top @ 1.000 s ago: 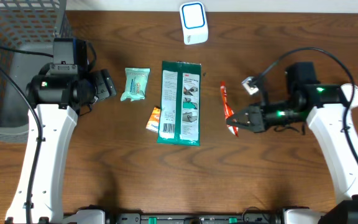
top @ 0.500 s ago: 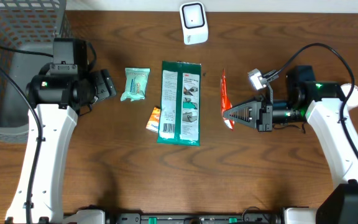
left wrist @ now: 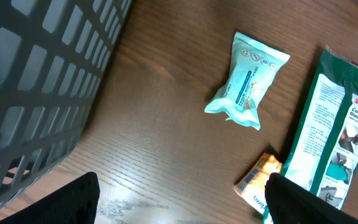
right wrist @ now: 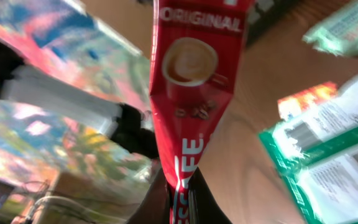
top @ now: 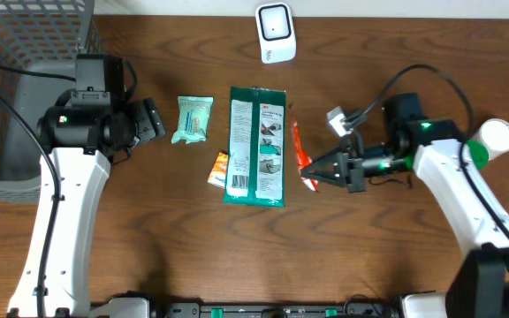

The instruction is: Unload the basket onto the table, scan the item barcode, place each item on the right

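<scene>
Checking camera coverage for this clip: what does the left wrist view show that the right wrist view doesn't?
Only the left wrist view: the left fingers, spread apart with nothing between them. Only the right wrist view: the red coffee sachet, marked ORIGINAL, pinched at its lower end by the right fingers. Both: the wooden table, the green glove package, the small orange packet, and, blurred in the right wrist view, what look like the pale teal packet and the grey wire basket.

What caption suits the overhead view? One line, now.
Right gripper clamps a red coffee sachet beside the green glove pack, away from the white scanner; left gripper hangs open.
</scene>
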Robot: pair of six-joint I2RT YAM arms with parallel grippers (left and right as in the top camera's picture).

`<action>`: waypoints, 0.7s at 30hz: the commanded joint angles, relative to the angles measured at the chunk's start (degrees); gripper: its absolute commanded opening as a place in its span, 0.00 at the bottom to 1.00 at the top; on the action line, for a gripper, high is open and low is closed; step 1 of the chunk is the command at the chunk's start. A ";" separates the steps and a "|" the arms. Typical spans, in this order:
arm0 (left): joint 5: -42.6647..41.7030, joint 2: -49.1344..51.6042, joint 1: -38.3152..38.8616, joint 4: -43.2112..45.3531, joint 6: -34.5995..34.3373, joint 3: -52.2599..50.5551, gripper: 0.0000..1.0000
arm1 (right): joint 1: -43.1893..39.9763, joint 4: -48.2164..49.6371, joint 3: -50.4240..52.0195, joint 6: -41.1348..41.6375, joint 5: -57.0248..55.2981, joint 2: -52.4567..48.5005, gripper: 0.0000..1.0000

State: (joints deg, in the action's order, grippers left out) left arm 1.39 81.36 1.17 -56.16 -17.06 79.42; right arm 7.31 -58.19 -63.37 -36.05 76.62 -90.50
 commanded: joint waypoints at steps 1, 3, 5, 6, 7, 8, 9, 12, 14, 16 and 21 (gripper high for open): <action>-0.35 0.31 -0.24 -0.09 0.50 0.20 0.85 | 1.79 6.34 2.16 12.63 -13.20 -2.99 0.01; -0.35 0.31 -0.24 -0.09 0.50 0.20 0.85 | 3.61 12.37 3.13 23.98 -28.09 -4.04 0.01; -0.35 0.31 -0.24 -0.09 0.50 0.20 0.86 | 6.03 15.41 3.17 32.35 -42.75 -4.48 0.01; -0.35 0.31 -0.24 -0.09 0.50 0.20 0.86 | 7.32 16.09 3.06 35.08 -49.44 -4.42 0.01; -0.35 0.31 -0.24 -0.09 0.50 0.20 0.86 | 8.31 16.04 2.71 37.11 -54.21 -4.15 0.01; -0.35 0.31 -0.24 -0.09 0.48 0.20 0.85 | 9.33 15.69 2.25 38.86 -59.23 -3.91 0.01; -0.37 0.31 -0.24 -0.09 0.48 0.20 0.85 | 10.32 14.97 1.66 40.33 -64.13 -3.56 0.01; -0.35 0.31 -0.24 -0.09 0.50 0.20 0.85 | 13.99 11.43 -0.09 45.31 -82.58 -2.58 0.01; -0.35 0.31 -0.24 -0.09 0.50 0.20 0.85 | 16.87 8.61 -1.07 48.24 -96.28 -2.40 0.01; -0.37 0.31 -0.24 -0.09 0.48 0.20 0.85 | 19.61 6.56 -1.29 50.64 -107.36 -2.40 0.01; -0.35 0.31 -0.24 -0.09 0.50 0.20 0.85 | 26.14 3.63 -1.27 54.75 -120.76 -2.45 0.01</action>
State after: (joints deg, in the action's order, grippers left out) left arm 1.39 81.36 1.17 -56.18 -17.06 79.42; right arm 29.93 -54.28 -63.37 13.02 -26.39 -94.32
